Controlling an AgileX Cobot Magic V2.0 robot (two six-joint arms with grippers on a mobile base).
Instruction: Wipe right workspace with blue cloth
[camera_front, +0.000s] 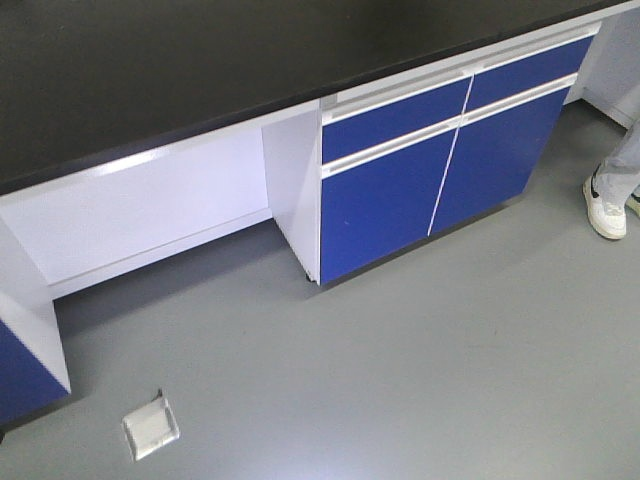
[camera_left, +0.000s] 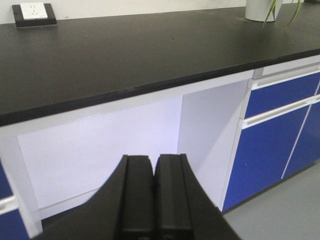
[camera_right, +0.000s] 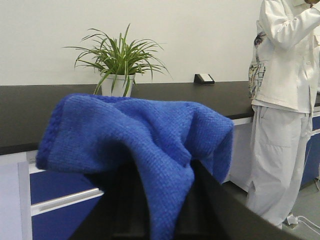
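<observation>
In the right wrist view my right gripper (camera_right: 167, 200) is shut on a blue knitted cloth (camera_right: 135, 135), which drapes over the fingers and hides their tips. It is held in the air in front of the black countertop (camera_right: 40, 120). In the left wrist view my left gripper (camera_left: 153, 170) is shut and empty, its two black fingers pressed together, pointing at the white knee-space under the black countertop (camera_left: 125, 55). Neither gripper shows in the front view.
A potted green plant (camera_right: 117, 57) and a small socket box (camera_right: 204, 78) stand on the counter. A person in white (camera_right: 285, 100) stands at the right; their shoe (camera_front: 605, 205) shows on the grey floor. Blue cabinet doors (camera_front: 440, 170) and a floor socket plate (camera_front: 150, 425) are below.
</observation>
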